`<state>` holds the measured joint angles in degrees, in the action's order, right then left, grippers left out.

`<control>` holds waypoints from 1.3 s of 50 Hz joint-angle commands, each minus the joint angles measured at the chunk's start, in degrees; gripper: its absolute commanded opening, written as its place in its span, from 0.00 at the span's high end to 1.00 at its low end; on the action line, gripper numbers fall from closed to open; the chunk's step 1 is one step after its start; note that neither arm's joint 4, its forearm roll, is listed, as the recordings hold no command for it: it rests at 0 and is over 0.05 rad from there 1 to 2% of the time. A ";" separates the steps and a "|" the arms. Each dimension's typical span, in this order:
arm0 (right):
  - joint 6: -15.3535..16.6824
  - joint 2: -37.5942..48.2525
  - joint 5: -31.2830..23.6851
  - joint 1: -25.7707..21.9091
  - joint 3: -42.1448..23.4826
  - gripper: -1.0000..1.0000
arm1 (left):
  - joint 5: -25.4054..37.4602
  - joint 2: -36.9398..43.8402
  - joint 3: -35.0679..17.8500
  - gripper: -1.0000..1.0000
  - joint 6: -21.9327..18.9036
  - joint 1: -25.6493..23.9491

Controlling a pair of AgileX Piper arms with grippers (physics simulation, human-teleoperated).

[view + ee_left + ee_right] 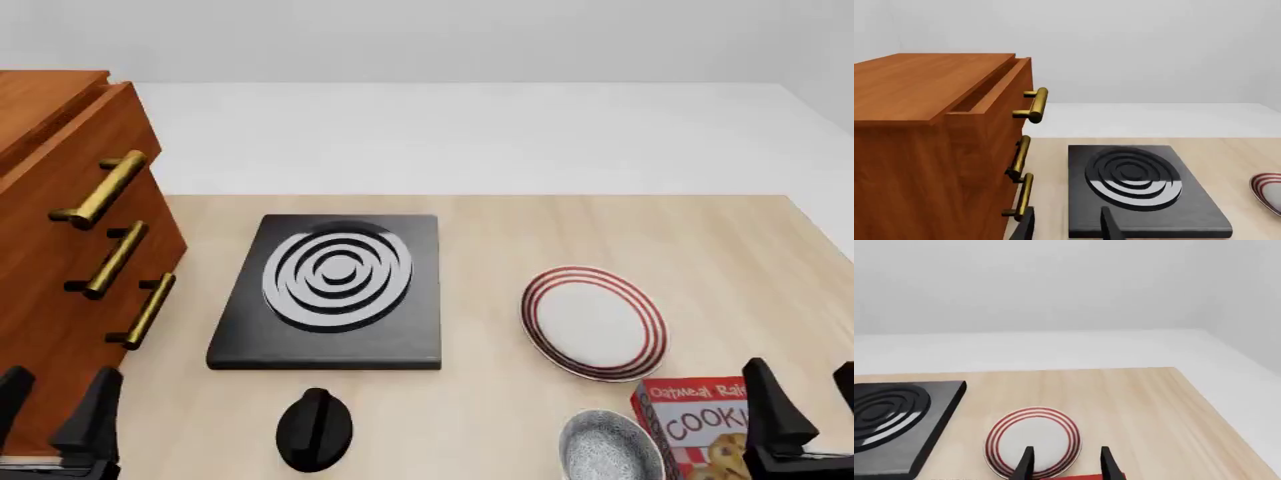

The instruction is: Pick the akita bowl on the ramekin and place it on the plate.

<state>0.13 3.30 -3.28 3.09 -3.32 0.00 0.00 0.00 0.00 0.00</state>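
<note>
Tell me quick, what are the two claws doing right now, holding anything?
Left gripper: open, holding nothing, beside the wooden cabinet.
Right gripper: open, holding nothing, above the cookie box.

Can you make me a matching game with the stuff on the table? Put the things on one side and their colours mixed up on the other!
Things:
1. plate
2. akita bowl
3. cabinet
4. stove burner

Colours:
A. brown wood with gold handles
B. black with grey rings
C. white with red stripes round the rim
D. grey speckled inside

Right pairs: 1-C, 2-D, 3-A, 4-B
</note>
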 commanded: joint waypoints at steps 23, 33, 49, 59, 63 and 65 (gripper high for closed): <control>1.80 4.96 -8.37 -9.12 -13.13 0.00 | 0.00 0.00 0.00 0.00 0.00 0.00; 2.04 9.51 -16.21 -14.26 -21.98 0.00 | 0.00 0.00 0.00 0.00 0.00 0.00; 9.96 17.71 -25.05 -27.76 -23.77 0.00 | 0.00 0.00 0.00 0.00 0.00 0.00; 8.14 20.82 -34.11 -32.95 -26.96 0.00 | 0.00 0.00 0.00 0.00 0.00 0.00; 10.32 23.75 -35.25 -35.37 -26.16 0.00 | 0.00 0.00 0.00 0.00 0.00 0.00; 8.73 24.86 -35.58 -36.99 -26.29 0.00 | 0.00 0.00 0.00 0.00 0.00 0.00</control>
<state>8.21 23.13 -33.94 -27.64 -28.86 0.00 0.00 0.00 0.00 0.00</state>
